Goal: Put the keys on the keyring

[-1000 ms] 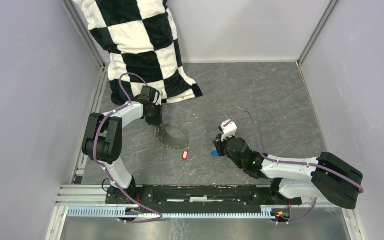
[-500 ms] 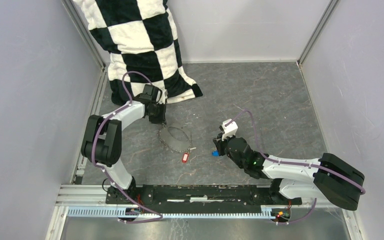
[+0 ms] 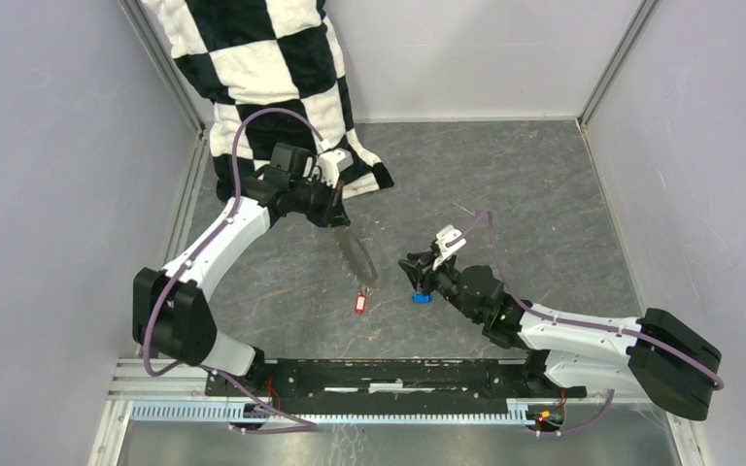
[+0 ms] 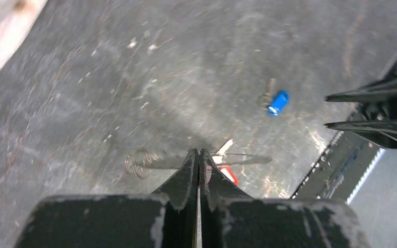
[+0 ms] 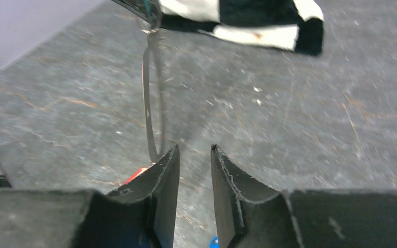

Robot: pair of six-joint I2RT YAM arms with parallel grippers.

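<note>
- Pinched between the fully closed fingers of the left gripper [image 3: 339, 221]: the keyring [image 3: 357, 258], held up on edge and slanting down toward the table [image 3: 525, 184].
- From the left wrist, only a thin grey line of keyring [image 4: 243, 160] across the meeting fingertips (hoop edge-on, so its roundness is lost here).
- From the right wrist, the same hoop [image 5: 152, 103] standing nearly upright, hung from the left gripper's tip at the top of that view.
- Lying flat on the table right at the hoop's lower end: the red key [image 3: 358, 304]; impossible to tell whether its metal part is threaded on the ring or just touching it.
- Blue key [image 3: 422, 297] on the table, apart from the ring, just beside and below the right gripper [image 3: 411, 269].
- Right gripper's fingers parted by a narrow gap, nothing between them, pointed toward the hanging hoop.
- Behind the left arm, a checkered cloth [image 3: 262, 78] draped down onto the table's far left corner.
</note>
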